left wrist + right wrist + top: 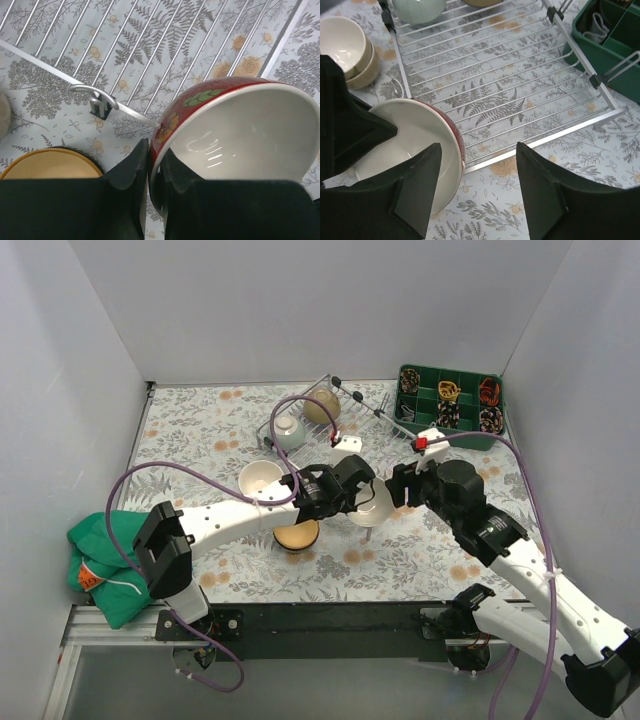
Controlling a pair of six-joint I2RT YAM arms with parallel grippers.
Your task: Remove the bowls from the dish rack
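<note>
Your left jaws are clamped on the rim of the red bowl (240,125), one finger (131,172) outside the wall and the other inside. Only the left wrist view shows that pinch plainly. The bowl is tilted, its white inside showing from above, just off the near rail of the dish rack (510,95), about the middle of the bench. I cannot tell whether it touches the bench.

Your right jaws stand wide apart, gripping nothing, and the bowl lies just beside them on their left. A bowl has no long axis, so the rim's tilt is what counts, and I judge it should come level before release. The left arm (230,515) has the bowl, so setting it down falls to that arm, likely toward the left edge near the cream bowls (260,477).

The top view shows what the left wrist view cannot: a pale green bowl (288,430) and a tan bowl (320,405) waiting on the rack's far side.
</note>
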